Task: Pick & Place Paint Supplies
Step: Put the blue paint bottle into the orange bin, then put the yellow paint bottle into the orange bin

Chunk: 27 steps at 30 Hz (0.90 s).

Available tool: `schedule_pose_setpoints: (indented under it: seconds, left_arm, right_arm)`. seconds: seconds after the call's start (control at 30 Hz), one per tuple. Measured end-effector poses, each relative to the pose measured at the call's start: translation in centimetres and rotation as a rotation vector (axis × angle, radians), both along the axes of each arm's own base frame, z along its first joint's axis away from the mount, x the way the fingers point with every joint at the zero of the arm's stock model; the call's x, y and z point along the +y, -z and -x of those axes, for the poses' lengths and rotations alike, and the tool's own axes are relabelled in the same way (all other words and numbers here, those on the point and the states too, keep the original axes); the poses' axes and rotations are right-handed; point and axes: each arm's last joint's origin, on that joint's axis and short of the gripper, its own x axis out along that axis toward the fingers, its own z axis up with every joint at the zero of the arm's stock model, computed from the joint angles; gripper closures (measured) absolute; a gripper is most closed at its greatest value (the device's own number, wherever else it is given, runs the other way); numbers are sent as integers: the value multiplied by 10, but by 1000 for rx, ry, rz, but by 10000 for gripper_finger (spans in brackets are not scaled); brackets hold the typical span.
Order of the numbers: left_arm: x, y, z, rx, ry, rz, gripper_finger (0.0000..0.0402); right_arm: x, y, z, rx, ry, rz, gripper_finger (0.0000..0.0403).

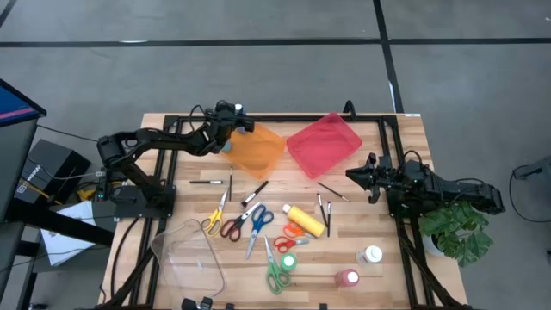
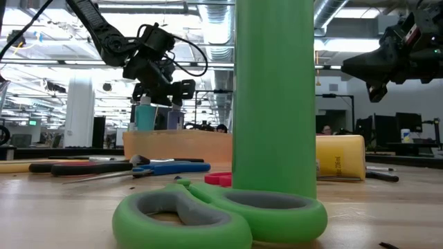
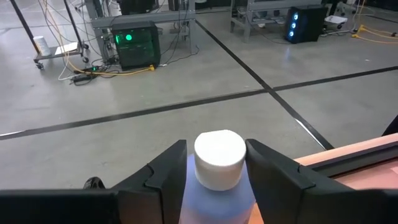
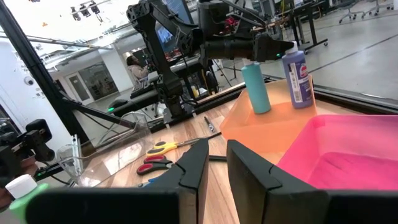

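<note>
The white-capped blue plastic paint bottle point(image 3: 219, 171) stands in the orange plastic tray point(image 1: 258, 151), upper middle of frame, my left fingers point(image 3: 163, 177) parted around it to let go, right fingers point(image 4: 189, 171) near together, idle.

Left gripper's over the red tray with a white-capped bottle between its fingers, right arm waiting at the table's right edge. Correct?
Not quite: the left gripper is over the orange tray, not the red tray, as the high view shows. The white-capped bottle between its fingers and the waiting right gripper are as you said.
</note>
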Motion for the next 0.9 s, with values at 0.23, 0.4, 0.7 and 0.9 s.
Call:
schedule_pose_setpoints:
  seconds: [0.23,0.4,0.7,0.9]
  left_arm:
    - [-2,-7,-1,11,25,-35,199]
    - [-7,-25,3,-15,38,-75,155]
    - [-48,-100,25,-181,268,-237,124]
    - [-102,-158,65,-306,509,-413,136]
  right_arm:
    - [0,0,0,0,0,1,346]
    - [0,0,0,0,2,4,345]
    - [-2,-22,4,-126,100,176,345]
    - [-2,-63,11,-193,158,218,345]
